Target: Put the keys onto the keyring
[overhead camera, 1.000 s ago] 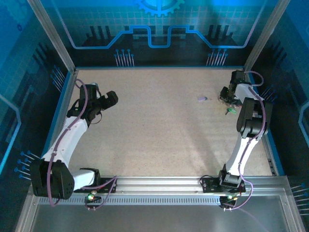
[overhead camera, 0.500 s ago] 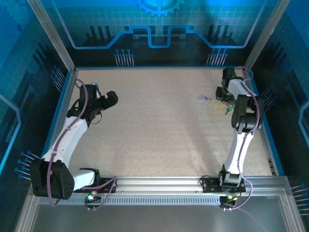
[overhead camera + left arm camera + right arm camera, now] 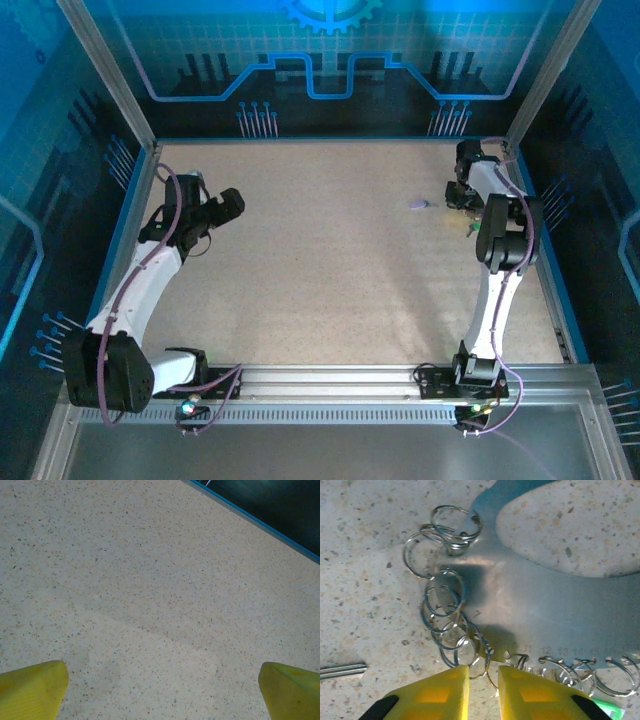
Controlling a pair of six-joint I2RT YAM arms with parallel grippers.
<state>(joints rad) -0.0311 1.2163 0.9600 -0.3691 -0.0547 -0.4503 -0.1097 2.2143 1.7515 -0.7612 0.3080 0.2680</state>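
— Where's the keyring?

— Just to the right of the lilac tag (image 3: 419,204), underneath the right gripper (image 3: 458,196). In the right wrist view the keyring (image 3: 535,615) shows as a flat grey metal band curving round a rounded opening. The speckled surface (image 3: 320,270) shows through that opening, and small numbers are stamped along the band's near edge.

— And the jaws over it?

— The yellow jaws are drawn close together, with a narrow slit between them. A string of small split rings (image 3: 445,612) hangs off the keyring's edge, and one thin loop runs into that slit. I cannot tell whether it is actually pinched.

— Any keys?

— A green-headed key (image 3: 472,228) lies flat, right of the tag and slightly to its near side, close by the right gripper. I can't make out any others at this size.

— The other arm?

— The left gripper (image 3: 230,205) is well apart from the tag, far off to its left, over bare surface. Its jaws stand wide apart and have hold of nothing.
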